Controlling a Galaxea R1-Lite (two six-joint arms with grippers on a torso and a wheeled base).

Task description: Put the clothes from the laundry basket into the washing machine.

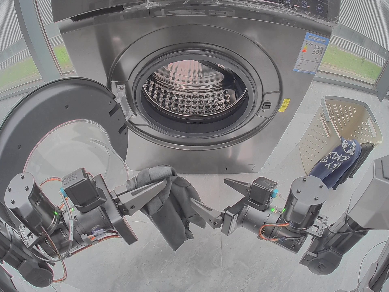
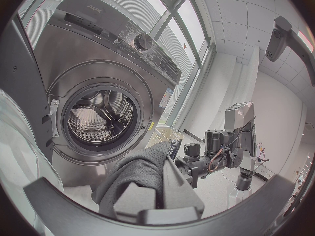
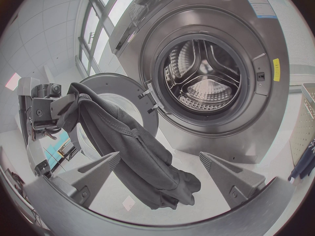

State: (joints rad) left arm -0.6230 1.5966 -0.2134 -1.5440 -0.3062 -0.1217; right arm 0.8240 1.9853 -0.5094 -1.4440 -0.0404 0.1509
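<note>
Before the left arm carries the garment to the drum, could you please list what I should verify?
1. Left pincer shut on the dark grey garment: ok.
2. Right pincer open: ok.
3. Right pincer clear of the hanging garment: cannot tell.
4. Washing machine door swung open: ok.
5. Drum free of obstructions: ok.
6. Laundry basket emptied: not ok, a navy garment hangs over its rim.

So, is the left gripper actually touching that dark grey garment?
Touching. The left wrist view shows the left gripper clamped shut on the bunched fabric of the dark grey garment.
</note>
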